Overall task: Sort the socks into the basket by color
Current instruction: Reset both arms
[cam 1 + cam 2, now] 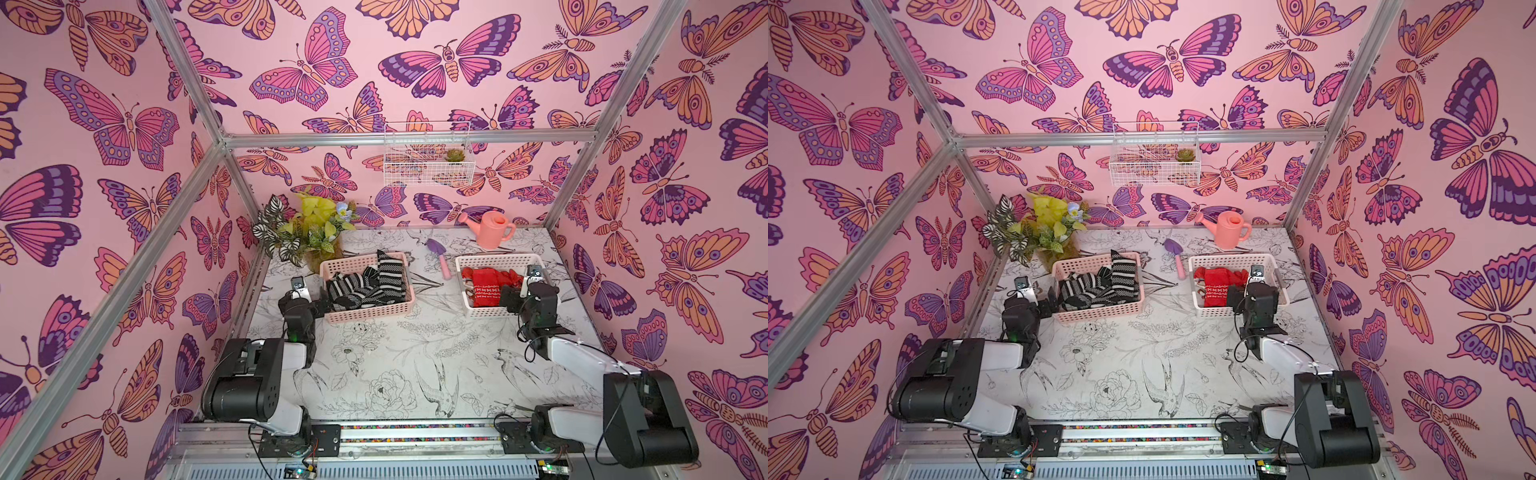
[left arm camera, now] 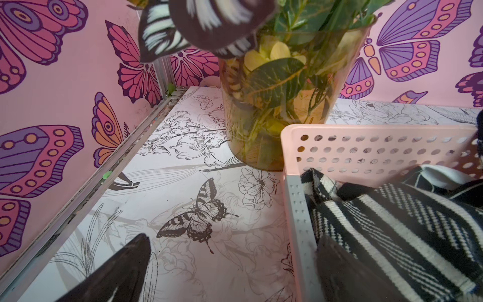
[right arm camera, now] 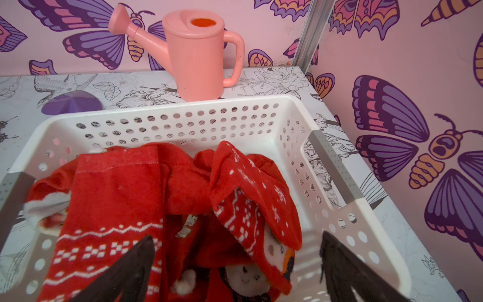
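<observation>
- Found the black-and-white socks (image 1: 365, 284) heaped in the pink basket (image 1: 365, 318) on the left half of the table (image 1: 395, 353), with one striped sock leaning up over the far rim.
- Found the red socks (image 1: 488, 284) piled in the white basket (image 1: 490, 259) on the right half, well apart from the pink one.
- Caught the left gripper (image 1: 322, 305) at the pink basket's near left corner, jaws spread wide, holding nothing.
- In the left wrist view, made out one finger (image 2: 125, 269) over bare table and the other over the striped heap, with the basket's side wall between them.
- Caught the right gripper (image 1: 509, 299) over the near right part of the white basket, jaws just as wide, gripping nothing.
- In the right wrist view, saw one finger (image 3: 125, 269) above the red socks and the other close to the basket's side wall.
- Could not tell whether either finger touched fabric.
- Picked out white zigzag and snowflake patterns on the red socks, and a Santa-like face low in the pile.
- Noted the watering can (image 1: 490, 230) upright just behind the white basket.
- Noted the trowel (image 1: 440, 253) lying between the baskets, toward the back.
- Noted the vase (image 2: 274, 117) of leaves just beside the pink basket's far left corner.
</observation>
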